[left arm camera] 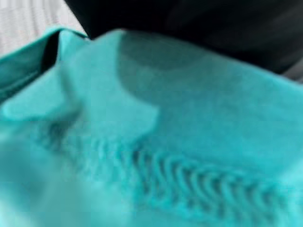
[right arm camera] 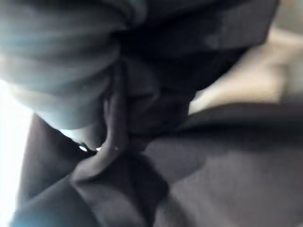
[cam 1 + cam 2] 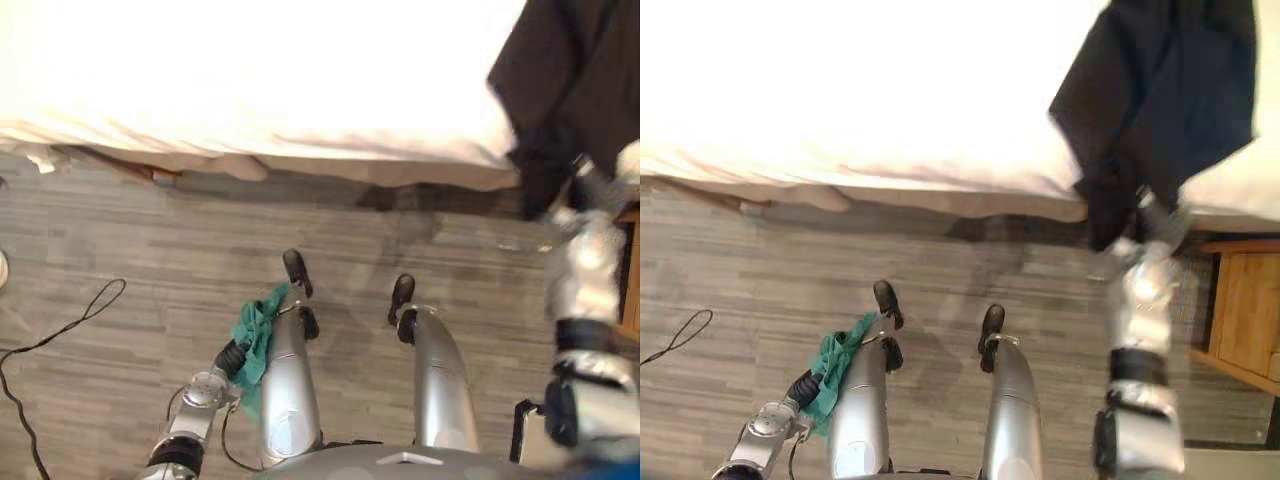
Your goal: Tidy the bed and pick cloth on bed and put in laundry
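The bed [image 3: 250, 80] spans the head views from 10 to 2 o'clock, its white sheet mostly smooth. Its near edge runs above the grey plank floor [image 3: 150, 250].

A black cloth [image 3: 1160, 90] sits at 1 o'clock on the bed. It is bunched, and a lower fold hangs over the mattress edge toward the floor. The right hand [image 3: 1158, 218] reaches up from 4 o'clock and meets the cloth's hanging fold. The right wrist view shows dark folds pressed close against the hand. The cloth covers the hand, so I cannot tell whether it grips or is slack.

At 7 o'clock the left hand [image 3: 232, 358] hangs low above the floor. A teal cloth [image 3: 258, 335] is bunched at its end, clear of the floor and well apart from the bed. The left wrist view shows teal fabric with a ribbed hem right against the hand. The hand is closed on it.

A wooden cabinet [image 3: 1240, 300] stands at 3 o'clock beside the bed. What it holds cannot be seen.
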You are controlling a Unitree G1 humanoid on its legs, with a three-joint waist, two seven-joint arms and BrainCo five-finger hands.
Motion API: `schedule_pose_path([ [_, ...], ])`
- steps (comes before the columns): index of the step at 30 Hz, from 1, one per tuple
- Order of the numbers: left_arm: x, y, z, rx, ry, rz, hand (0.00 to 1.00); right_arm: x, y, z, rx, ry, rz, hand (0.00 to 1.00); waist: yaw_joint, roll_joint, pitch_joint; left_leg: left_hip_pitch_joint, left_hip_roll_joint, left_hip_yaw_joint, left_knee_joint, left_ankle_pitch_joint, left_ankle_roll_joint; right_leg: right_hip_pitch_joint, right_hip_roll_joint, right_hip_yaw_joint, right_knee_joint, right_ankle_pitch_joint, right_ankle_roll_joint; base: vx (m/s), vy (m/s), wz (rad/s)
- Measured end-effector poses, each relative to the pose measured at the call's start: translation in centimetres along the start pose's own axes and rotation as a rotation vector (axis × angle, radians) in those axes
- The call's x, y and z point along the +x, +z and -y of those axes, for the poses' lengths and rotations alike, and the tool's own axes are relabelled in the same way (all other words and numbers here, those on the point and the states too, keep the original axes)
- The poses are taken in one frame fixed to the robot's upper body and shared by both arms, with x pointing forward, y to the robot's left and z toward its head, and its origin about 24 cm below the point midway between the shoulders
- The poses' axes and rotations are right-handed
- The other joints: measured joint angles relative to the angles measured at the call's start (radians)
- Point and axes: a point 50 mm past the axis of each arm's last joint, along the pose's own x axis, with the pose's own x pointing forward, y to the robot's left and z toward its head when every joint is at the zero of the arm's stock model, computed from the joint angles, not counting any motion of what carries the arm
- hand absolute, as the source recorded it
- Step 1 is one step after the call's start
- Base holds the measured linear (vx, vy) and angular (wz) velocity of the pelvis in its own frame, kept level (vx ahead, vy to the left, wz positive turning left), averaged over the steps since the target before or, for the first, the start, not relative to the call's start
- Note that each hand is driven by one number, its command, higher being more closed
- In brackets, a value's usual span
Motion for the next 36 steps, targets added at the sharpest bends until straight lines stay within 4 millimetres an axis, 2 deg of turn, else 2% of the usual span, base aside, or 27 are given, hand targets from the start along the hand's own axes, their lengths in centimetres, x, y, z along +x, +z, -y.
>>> schedule_pose_path([
  [1, 0.0, -0.1, 0.1, 0.004, 0.001, -0.005, 1.00, -0.7, -1.1, 0.2, 0.010, -0.007, -0.033, 1.00, -0.001, 0.001, -0.001, 0.020, 0.000, 0.003, 0.000, -0.006, -0.001, 0.018, 0.000, 0.005, -0.004, -0.001, 0.001, 0.10, -0.023, -0.15],
  [3, -0.3, -0.9, 1.1, 0.008, 0.037, -0.029, 1.00, -4.2, -5.5, 2.1, 0.040, -0.057, -0.176, 1.00, -0.013, 0.002, -0.037, 0.106, -0.003, 0.030, -0.001, -0.036, -0.004, 0.105, 0.005, 0.018, -0.038, -0.004, 0.015, 0.10, -0.008, -0.14],
  [4, -0.3, -1.1, 1.2, 0.005, 0.051, -0.035, 1.00, -4.7, -6.1, 2.4, 0.046, -0.062, -0.195, 1.00, -0.016, 0.000, -0.047, 0.120, -0.004, 0.035, -0.003, -0.041, -0.005, 0.122, 0.006, 0.021, -0.046, -0.005, 0.017, 0.11, 0.009, -0.18],
  [6, -0.7, -2.6, 2.5, -0.027, 0.097, -0.083, 1.00, -8.5, -9.5, 4.4, 0.067, -0.119, -0.317, 1.00, -0.032, -0.010, -0.109, 0.231, -0.016, 0.067, -0.047, -0.056, -0.008, 0.223, 0.009, 0.039, -0.105, -0.003, 0.024, 0.12, 0.015, -0.19],
  [7, -0.7, -2.8, 2.7, -0.036, 0.101, -0.085, 1.00, -9.2, -10.1, 4.8, 0.066, -0.127, -0.342, 1.00, -0.035, -0.012, -0.124, 0.251, -0.019, 0.074, -0.059, -0.053, -0.007, 0.243, 0.008, 0.040, -0.119, -0.001, 0.027, 0.14, 0.022, -0.12],
  [8, -0.8, -3.0, 3.6, -0.074, 0.097, -0.081, 1.00, -11.6, -11.8, 6.2, 0.063, -0.165, -0.421, 1.00, -0.043, -0.013, -0.168, 0.307, -0.031, 0.084, -0.094, -0.051, -0.011, 0.303, 0.007, 0.041, -0.162, 0.006, 0.036, 0.13, 0.022, -0.05],
  [9, -0.9, -3.1, 3.9, -0.086, 0.095, -0.073, 1.00, -12.6, -12.5, 6.9, 0.059, -0.180, -0.454, 1.00, -0.047, -0.014, -0.184, 0.333, -0.037, 0.088, -0.110, -0.050, -0.012, 0.328, 0.006, 0.041, -0.181, 0.009, 0.040, 0.17, 0.034, -0.05],
  [11, -1.2, -3.5, 5.6, -0.143, 0.085, -0.058, 1.00, -16.7, -14.7, 8.9, 0.063, -0.250, -0.586, 1.00, -0.056, -0.019, -0.247, 0.431, -0.063, 0.112, -0.175, -0.049, -0.015, 0.421, -0.002, 0.047, -0.245, 0.021, 0.059, 0.17, 0.044, -0.08],
  [12, -1.3, -3.7, 6.0, -0.161, 0.083, -0.063, 1.00, -17.6, -15.2, 9.2, 0.062, -0.265, -0.616, 1.00, -0.059, -0.019, -0.261, 0.456, -0.068, 0.118, -0.191, -0.048, -0.015, 0.444, -0.003, 0.048, -0.263, 0.027, 0.066, 0.18, 0.046, -0.16],
  [14, -1.7, -4.6, 7.4, -0.216, 0.078, -0.084, 1.00, -21.0, -16.3, 10.7, 0.045, -0.313, -0.720, 1.00, -0.062, -0.015, -0.302, 0.559, -0.090, 0.151, -0.261, -0.043, -0.024, 0.527, -0.003, 0.062, -0.329, 0.043, 0.073, 0.17, 0.056, -0.23],
  [17, -2.2, -5.4, 8.1, -0.245, 0.083, -0.101, 1.00, -23.2, -16.7, 12.1, 0.010, -0.349, -0.794, 1.00, -0.066, -0.013, -0.332, 0.646, -0.107, 0.164, -0.312, -0.040, -0.035, 0.609, -0.004, 0.066, -0.375, 0.046, 0.077, 0.13, 0.037, -0.10],
  [21, -2.3, -5.7, 8.4, -0.262, 0.095, -0.112, 1.00, -24.1, -17.2, 12.2, -0.024, -0.332, -0.861, 1.00, -0.070, -0.010, -0.342, 0.694, -0.107, 0.163, -0.316, -0.048, -0.045, 0.672, -0.002, 0.064, -0.401, 0.046, 0.078, 0.09, -0.018, 0.00],
  [27, -2.4, -6.1, 9.4, -0.291, 0.056, -0.166, 1.00, -24.4, -17.6, 11.8, -0.081, -0.262, -0.921, 1.00, -0.074, 0.018, -0.358, 0.746, -0.104, 0.159, -0.318, -0.058, -0.053, 0.739, 0.002, 0.057, -0.429, 0.046, 0.077, 0.03, -0.017, 0.03],
  [31, -2.5, -6.4, 9.7, -0.318, 0.027, -0.205, 1.00, -24.3, -17.7, 11.8, -0.128, -0.214, -0.944, 1.00, -0.078, 0.015, -0.365, 0.751, -0.105, 0.159, -0.318, -0.061, -0.052, 0.744, 0.001, 0.059, -0.433, 0.046, 0.076, 0.00, 0.000, 0.00],
  [36, -2.6, -6.8, 9.9, -0.332, 0.019, -0.252, 1.00, -25.0, -18.2, 11.9, -0.209, -0.144, -1.056, 1.00, -0.079, 0.014, -0.379, 0.753, -0.109, 0.154, -0.318, -0.065, -0.051, 0.749, 0.000, 0.063, -0.437, 0.044, 0.073, 0.00, -0.002, 0.01],
])
